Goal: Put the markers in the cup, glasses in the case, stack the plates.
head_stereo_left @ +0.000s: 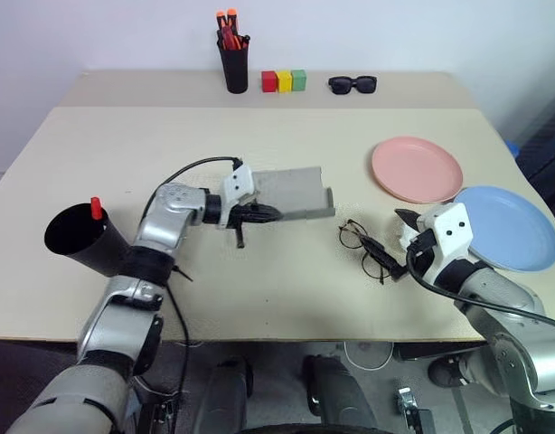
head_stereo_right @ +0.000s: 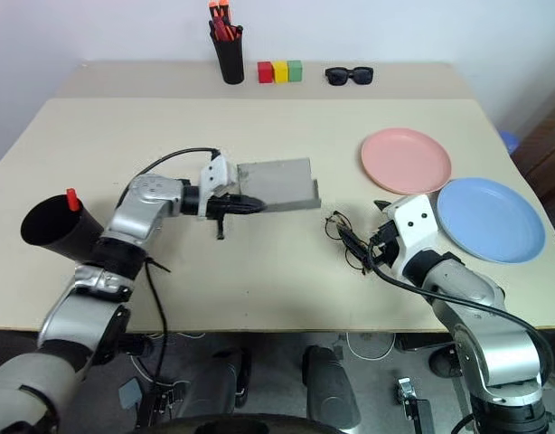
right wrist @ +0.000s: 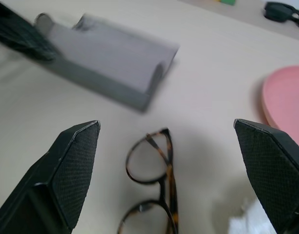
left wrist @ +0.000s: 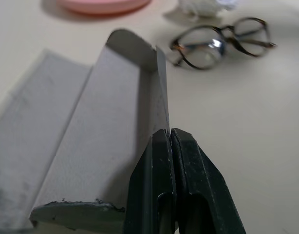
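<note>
The grey case [head_stereo_left: 291,192] lies open at the middle of the table. My left gripper [head_stereo_left: 258,214] is shut on the thin wall at its left end, fingers [left wrist: 159,161] pinched together. The glasses [head_stereo_left: 366,244] lie on the table right of the case, with my right gripper [right wrist: 166,124] open just to the right of them. The wide black cup [head_stereo_left: 77,239] is at the far left, tilted, with a red marker tip [head_stereo_left: 96,207] sticking out. The pink plate [head_stereo_left: 417,169] and blue plate [head_stereo_left: 511,228] lie side by side at the right.
At the back stand a taller black cup with red-orange pens [head_stereo_left: 233,59], three coloured blocks [head_stereo_left: 284,80] and black sunglasses [head_stereo_left: 352,84]. The blue plate lies close to the table's right edge.
</note>
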Motion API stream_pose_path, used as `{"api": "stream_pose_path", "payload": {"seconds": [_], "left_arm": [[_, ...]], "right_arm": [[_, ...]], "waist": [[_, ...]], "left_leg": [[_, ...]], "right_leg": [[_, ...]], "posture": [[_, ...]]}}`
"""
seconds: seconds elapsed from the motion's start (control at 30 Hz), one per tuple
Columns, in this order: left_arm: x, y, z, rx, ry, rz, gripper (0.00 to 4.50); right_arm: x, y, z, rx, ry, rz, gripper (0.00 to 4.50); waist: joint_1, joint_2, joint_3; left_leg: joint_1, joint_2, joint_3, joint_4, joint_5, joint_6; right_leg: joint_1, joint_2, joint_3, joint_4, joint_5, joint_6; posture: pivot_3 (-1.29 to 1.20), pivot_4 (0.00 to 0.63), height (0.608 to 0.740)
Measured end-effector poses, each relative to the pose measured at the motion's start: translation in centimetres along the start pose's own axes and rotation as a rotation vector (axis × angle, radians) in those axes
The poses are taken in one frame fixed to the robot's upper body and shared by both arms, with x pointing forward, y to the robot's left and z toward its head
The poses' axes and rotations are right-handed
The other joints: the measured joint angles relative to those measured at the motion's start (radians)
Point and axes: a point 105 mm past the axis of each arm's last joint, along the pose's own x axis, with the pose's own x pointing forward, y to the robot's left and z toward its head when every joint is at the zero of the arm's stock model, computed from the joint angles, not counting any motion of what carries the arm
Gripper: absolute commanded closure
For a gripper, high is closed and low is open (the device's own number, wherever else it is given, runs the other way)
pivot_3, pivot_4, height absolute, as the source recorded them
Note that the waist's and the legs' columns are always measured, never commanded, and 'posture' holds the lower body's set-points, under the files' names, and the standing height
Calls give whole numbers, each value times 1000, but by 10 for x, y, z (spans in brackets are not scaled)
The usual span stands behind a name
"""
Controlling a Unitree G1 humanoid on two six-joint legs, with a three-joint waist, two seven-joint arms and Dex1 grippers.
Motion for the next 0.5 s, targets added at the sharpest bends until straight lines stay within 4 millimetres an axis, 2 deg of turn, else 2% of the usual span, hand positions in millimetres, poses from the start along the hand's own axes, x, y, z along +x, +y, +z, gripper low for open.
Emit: {"api": "stream_pose_path", "payload": {"seconds": [0.2, 0.3, 0.4, 0.5], "left_arm": [[-8, -15, 2, -16, 36, -26, 4461], [-6, -20, 1, -45, 35, -36, 3639], [-4, -21, 3, -32, 30, -17, 2210], [1, -17, 10, 9, -7, 27, 2210]], "right_arm": [[7, 0, -6, 22, 22, 36, 0], [10, -1, -7, 18, 32, 47, 0], [11, -3, -12, 11, 69, 50, 0], [11, -6, -13, -7, 107, 59, 0]], "waist": [[-2, 0, 0], [-3, 0, 0], [-2, 0, 0], [-1, 0, 0]], "left_leg": [[0, 0, 0, 0, 0, 0], [1, 0, 0, 0, 0, 0], [1, 0, 0, 0, 0, 0], [1, 0, 0, 0, 0, 0]], "right_leg": [[0, 0, 0, 0, 0, 0], [0, 0, 0, 0, 0, 0], [0, 0, 0, 0, 0, 0], [0, 0, 0, 0, 0, 0]], "posture": [[0, 150, 740], [0, 150, 740], [0, 150, 740], [0, 150, 740]]}}
